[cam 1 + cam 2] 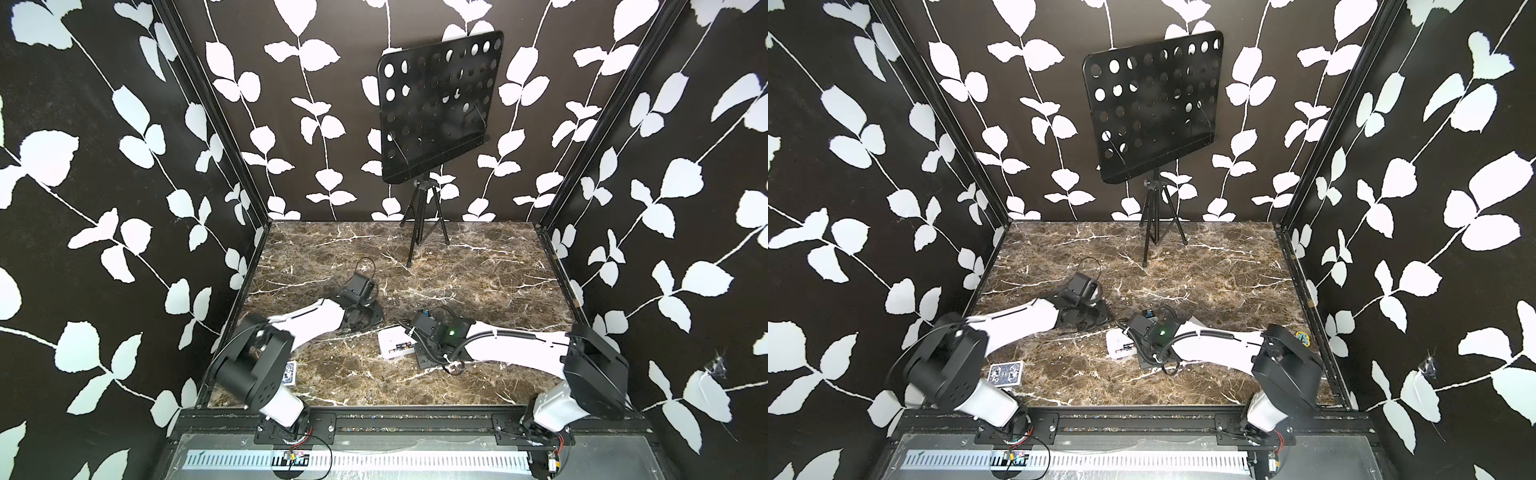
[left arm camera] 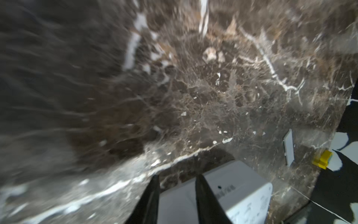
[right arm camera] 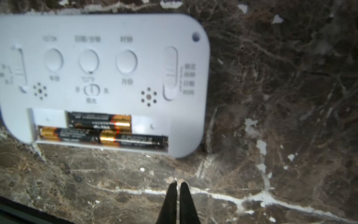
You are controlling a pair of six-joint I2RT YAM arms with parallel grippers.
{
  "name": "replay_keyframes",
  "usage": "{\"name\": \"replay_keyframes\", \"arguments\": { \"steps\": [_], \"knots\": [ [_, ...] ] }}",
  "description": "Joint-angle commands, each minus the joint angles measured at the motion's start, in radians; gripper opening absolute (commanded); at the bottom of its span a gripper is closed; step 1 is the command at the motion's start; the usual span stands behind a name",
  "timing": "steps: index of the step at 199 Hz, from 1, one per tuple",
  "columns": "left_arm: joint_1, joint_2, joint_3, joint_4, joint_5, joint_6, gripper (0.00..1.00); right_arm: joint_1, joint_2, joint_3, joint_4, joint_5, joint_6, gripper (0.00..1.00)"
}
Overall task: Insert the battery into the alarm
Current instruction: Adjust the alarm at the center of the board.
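The marble-patterned bench [image 1: 478, 282] fills the floor of a booth with leaf-print walls. A black perforated music stand [image 1: 440, 108] rises on its tripod at the far side. Both white-and-black arms reach in from the near rail toward the middle of the bench.

The alarm [image 1: 390, 338] lies there face down, partly under the right arm's wrist in both top views. Its white back [image 3: 108, 64] is turned up, showing round buttons, sliders and an open battery compartment along one long edge.

A blue-patterned card box [image 1: 1005, 374] lies near the left arm's base, well apart from the alarm.

The left tool [image 2: 177, 177] hangs over one corner of the alarm with its fingers spread apart. White plastic shows in the gap, and the view is blurred.

The right tool [image 3: 179, 182] is pressed together and empty, above bare bench near the compartment edge.

Three batteries sit in the compartment: one [image 3: 98, 121] in the inner row, and two [image 3: 67, 133] [image 3: 133, 139] end to end in the outer row.

A small flat white panel [image 2: 289, 147] lies on the bench, with a yellow piece [image 2: 322, 160] by the wall.
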Motion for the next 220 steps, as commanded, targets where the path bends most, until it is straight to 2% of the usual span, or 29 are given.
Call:
{"name": "replay_keyframes", "arguments": {
  "steps": [1,27,60,100,113,125,142,168,185,203,220],
  "knots": [
    [0.001,0.012,0.025,0.001,0.099,0.036,0.30,-0.019,0.071,0.059,0.044,-0.001,0.019,0.06],
    [-0.001,-0.034,-0.034,-0.002,0.114,0.030,0.31,-0.062,0.113,0.073,0.080,-0.005,0.035,0.06],
    [-0.014,-0.148,-0.178,0.041,0.138,-0.046,0.31,-0.148,0.149,0.121,0.088,-0.016,0.005,0.06],
    [-0.085,-0.292,-0.297,0.132,0.134,-0.167,0.35,-0.237,0.160,0.162,0.074,-0.067,-0.016,0.14],
    [-0.087,-0.337,-0.324,0.143,0.125,-0.191,0.40,-0.248,0.123,0.132,0.076,-0.078,-0.013,0.17],
    [-0.083,-0.387,-0.330,0.101,0.065,-0.185,0.45,-0.250,0.067,0.079,0.103,-0.101,-0.003,0.21],
    [-0.074,-0.429,-0.341,0.074,0.013,-0.182,0.53,-0.252,-0.001,-0.016,0.194,-0.187,0.021,0.28],
    [-0.071,-0.391,-0.377,0.200,0.070,-0.221,0.61,-0.250,-0.091,-0.139,0.381,-0.334,0.092,0.45],
    [-0.071,-0.338,-0.362,0.246,0.115,-0.210,0.63,-0.249,-0.117,-0.185,0.452,-0.363,0.125,0.52],
    [-0.071,-0.295,-0.337,0.255,0.133,-0.194,0.63,-0.249,-0.122,-0.224,0.528,-0.389,0.153,0.52],
    [-0.071,-0.267,-0.319,0.262,0.152,-0.184,0.63,-0.243,-0.100,-0.223,0.538,-0.397,0.161,0.49]
  ]
}}
